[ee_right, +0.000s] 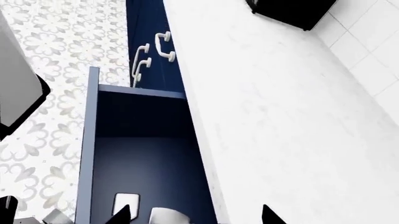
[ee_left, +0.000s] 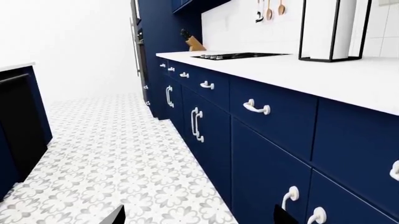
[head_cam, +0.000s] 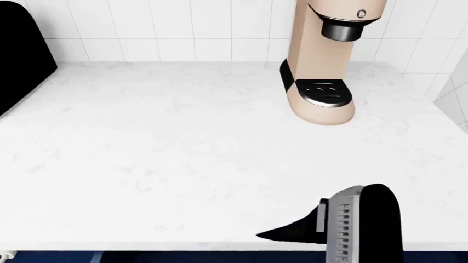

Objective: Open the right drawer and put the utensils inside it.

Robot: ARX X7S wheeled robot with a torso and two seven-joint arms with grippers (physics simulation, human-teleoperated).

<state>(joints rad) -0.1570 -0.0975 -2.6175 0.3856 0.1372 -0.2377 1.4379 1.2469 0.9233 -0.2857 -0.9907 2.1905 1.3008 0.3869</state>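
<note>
White marble counter (head_cam: 183,164) fills the head view, tiled wall behind it, a beige coffee machine (head_cam: 321,66) standing at the back right. Over on the left wrist view, navy cabinet fronts (ee_left: 262,140) run away along a patterned floor (ee_left: 106,163); only two dark fingertips (ee_left: 115,217) of the left gripper (ee_left: 199,219) peek in, spread well apart, nothing between them. Now the right wrist view: the right drawer (ee_right: 140,154) is pulled wide open under the counter edge. Inside it, just beside the right gripper (ee_right: 193,215) fingertips, lies a small pale square head (ee_right: 126,204) and a broader grey blade (ee_right: 168,217), seemingly the utensils. Fingers parted, holding nothing.
</note>
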